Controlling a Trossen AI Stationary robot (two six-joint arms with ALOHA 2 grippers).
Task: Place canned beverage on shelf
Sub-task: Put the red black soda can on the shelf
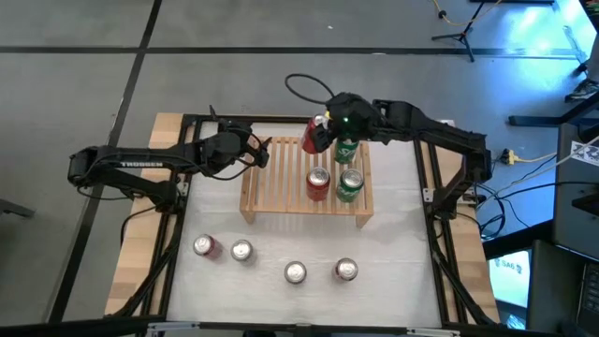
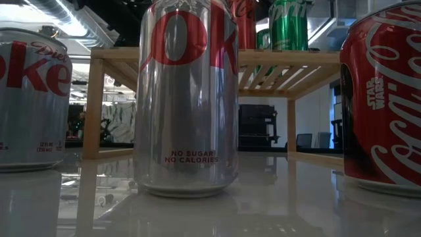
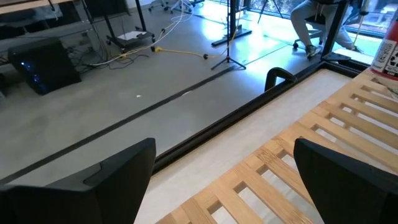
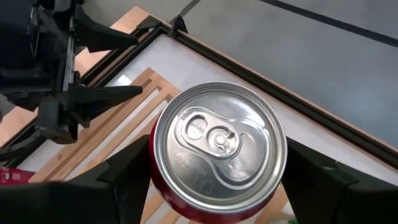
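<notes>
Over the far row of the shelf [image 1: 307,180]: right gripper [image 4: 211,180] closed on upright red can [image 4: 219,152]; left gripper [image 1: 260,153] open, idle at left end.

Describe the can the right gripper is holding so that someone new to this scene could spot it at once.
Find the wooden shelf in the middle of the table. At its far edge, right of centre, the right gripper is shut on a red can, next to a green can. Unlike the red and green cans nearer the front edge, it sits between dark fingers.
</notes>
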